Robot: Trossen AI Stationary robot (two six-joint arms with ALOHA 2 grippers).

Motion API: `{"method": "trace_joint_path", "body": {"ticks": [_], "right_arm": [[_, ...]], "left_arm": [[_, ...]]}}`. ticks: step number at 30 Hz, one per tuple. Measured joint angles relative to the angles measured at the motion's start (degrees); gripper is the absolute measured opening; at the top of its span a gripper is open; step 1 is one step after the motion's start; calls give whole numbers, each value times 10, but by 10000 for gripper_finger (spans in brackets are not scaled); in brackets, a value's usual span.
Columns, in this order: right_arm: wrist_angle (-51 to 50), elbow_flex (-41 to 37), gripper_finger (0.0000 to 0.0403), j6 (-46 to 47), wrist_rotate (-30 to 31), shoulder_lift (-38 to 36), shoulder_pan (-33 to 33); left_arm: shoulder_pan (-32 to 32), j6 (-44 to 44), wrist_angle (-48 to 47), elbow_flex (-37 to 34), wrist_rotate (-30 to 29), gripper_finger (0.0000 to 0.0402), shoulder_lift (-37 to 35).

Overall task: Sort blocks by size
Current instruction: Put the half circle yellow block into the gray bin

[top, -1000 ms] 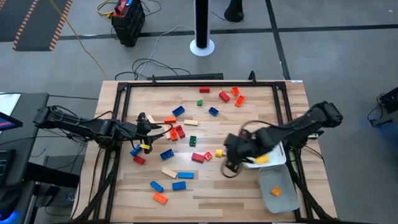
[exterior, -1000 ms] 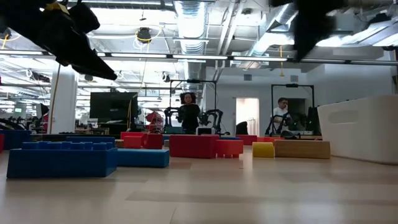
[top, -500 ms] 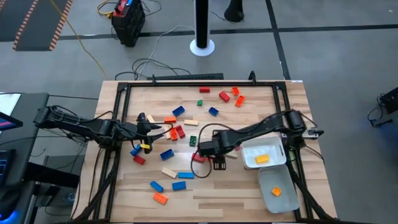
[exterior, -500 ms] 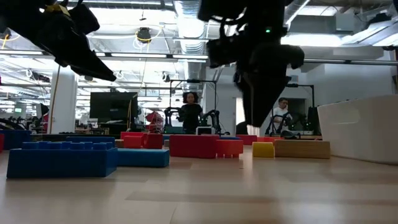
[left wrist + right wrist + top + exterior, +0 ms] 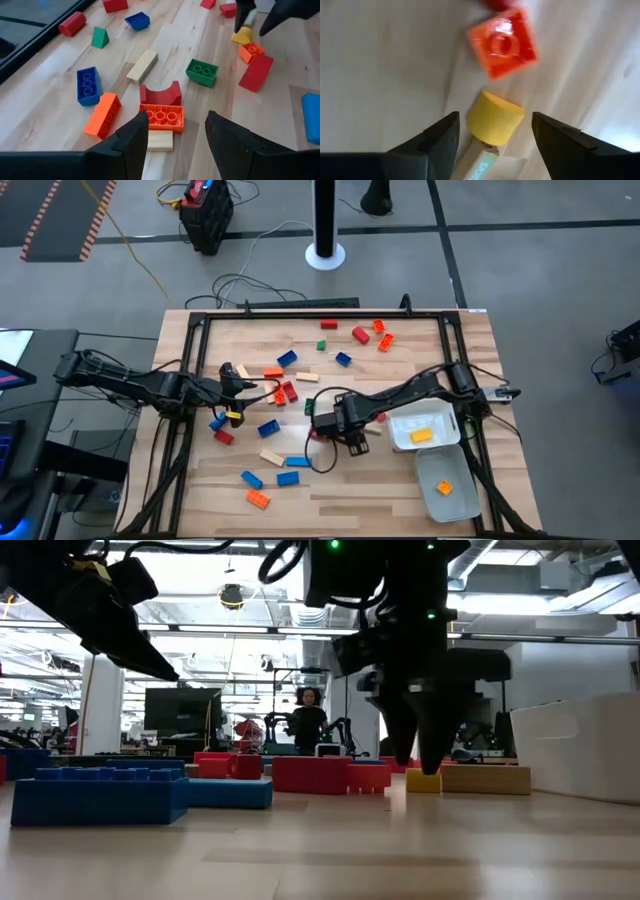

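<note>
Moved left since the earlier frames: right gripper (image 5: pixel 340 442), away from the white trays (image 5: pixel 425 430) at the table's right and out over the table (image 5: pixel 400 370) middle. Now hanging above a small yellow block (image 5: pixel 495 118), fingers (image 5: pixel 435 142) spread wide either side of it, nothing held, not touching it. Yellow block rounded on top, no clear long axis; sits against the end of a tan oblong block (image 5: pixel 480 162), with a squarish orange block (image 5: pixel 503 42) just beyond and a red block (image 5: pixel 256 73) near that. Yellow piece inside the upper tray, orange piece inside the lower.

Left gripper (image 5: pixel 243 387) unchanged, parked over the left-centre cluster, fingers (image 5: pixel 131 142) partly apart and empty. Directly ahead of it: orange oblong block (image 5: pixel 161 117), long axis crosswise to the fingers, hollow underside up, touching a red arch block (image 5: pixel 160 94) on its far side and a tan block (image 5: pixel 160 140) on its near side. Second orange oblong (image 5: pixel 102 115) beside it, angled diagonally. Blue oblong (image 5: pixel 87 85) farther left, long axis running near-to-far. Tan oblong (image 5: pixel 142 65) diagonal, well apart from the green block (image 5: pixel 202 72).

Rest of the blocks scattered: several at the far edge, blue and orange ones near the front left (image 5: pixel 258 498). Low view: big blue block (image 5: pixel 100 796) closest, person (image 5: pixel 303 720) standing in the room behind.
</note>
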Motion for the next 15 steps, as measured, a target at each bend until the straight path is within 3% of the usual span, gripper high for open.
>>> {"method": "trace_joint_path", "body": {"ticks": [5,8,12,15], "right_arm": [[-29,0,277,-200,6,0,26],[-25,-4,277,-286,47,0,41],[-11,-5,277,-336,122,0,51],[-12,-5,277,-357,124,0,49]], "left_arm": [[0,7,0,0,0,188,0],[0,10,0,0,0,188,0],[0,11,0,0,0,188,0],[0,11,-1,0,-1,188,0]]}}
